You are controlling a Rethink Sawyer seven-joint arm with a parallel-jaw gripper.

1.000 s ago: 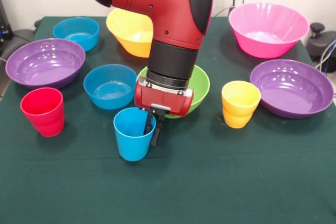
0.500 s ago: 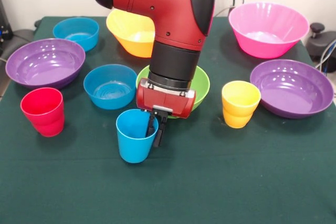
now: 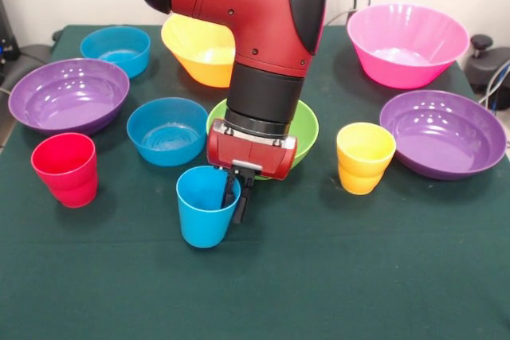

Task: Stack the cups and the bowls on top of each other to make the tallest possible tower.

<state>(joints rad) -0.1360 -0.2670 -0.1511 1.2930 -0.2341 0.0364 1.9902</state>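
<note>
The blue cup [image 3: 207, 214] is pinched at its rim by the tool [image 3: 236, 201].

One finger is seen inside the cup and one outside, with the cup wall squeezed between them, and the cup stands upright on the green tabletop [image 3: 335, 276]. The green bowl [image 3: 306, 130] is found just behind the tool, and a small blue bowl [image 3: 166, 130] beside it. The yellow cup [image 3: 364, 158] is set to one side and the red cup [image 3: 66, 169] to the other.

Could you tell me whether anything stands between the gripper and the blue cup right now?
Nothing visible does: the gripper is already at the blue cup, one of the fingers inside its rim and the other outside its wall.
</note>
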